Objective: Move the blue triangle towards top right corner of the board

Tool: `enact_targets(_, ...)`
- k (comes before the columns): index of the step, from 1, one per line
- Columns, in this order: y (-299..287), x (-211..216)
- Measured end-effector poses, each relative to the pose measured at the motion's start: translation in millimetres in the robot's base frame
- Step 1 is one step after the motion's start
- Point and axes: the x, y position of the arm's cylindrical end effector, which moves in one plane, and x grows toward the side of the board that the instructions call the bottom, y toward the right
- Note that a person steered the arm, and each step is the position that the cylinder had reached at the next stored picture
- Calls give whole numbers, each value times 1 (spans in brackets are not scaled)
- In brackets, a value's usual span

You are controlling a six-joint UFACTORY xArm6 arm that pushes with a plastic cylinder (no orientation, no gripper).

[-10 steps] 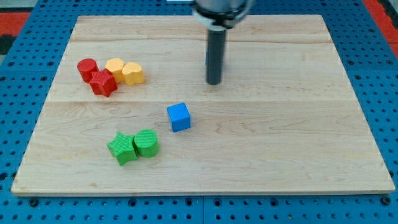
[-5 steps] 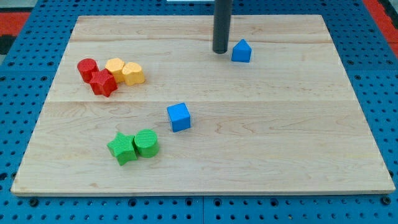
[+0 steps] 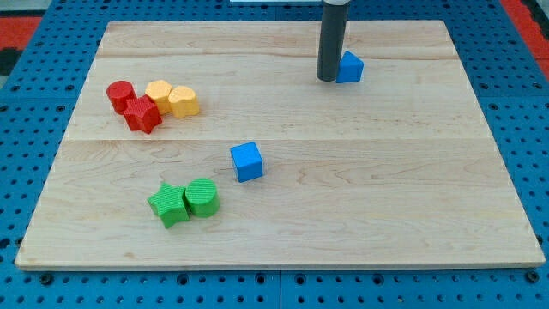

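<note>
The blue triangle [image 3: 350, 66] lies near the top of the wooden board [image 3: 386, 189], right of centre. My tip [image 3: 327, 78] stands on the board, touching the triangle's left side. The dark rod rises from it out of the view's top.
A blue cube [image 3: 247, 161] sits near the board's centre. A green star [image 3: 168, 204] and a green cylinder [image 3: 202, 196] touch at lower left. A red cylinder [image 3: 120, 93], a red star [image 3: 142, 114] and two yellow blocks [image 3: 171, 97] cluster at upper left.
My tip has moved up and to the right, then reached the blue triangle and pushed it a little to the right.
</note>
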Motion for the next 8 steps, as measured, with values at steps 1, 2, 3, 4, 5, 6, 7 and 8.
enact_targets(1, 18, 1)
enact_targets(2, 45, 2)
enact_targets(3, 62, -9)
enact_targets(4, 70, -22)
enact_targets(5, 78, -36)
enact_targets(6, 85, -68)
enact_targets(7, 90, -89)
enact_targets(8, 89, 7)
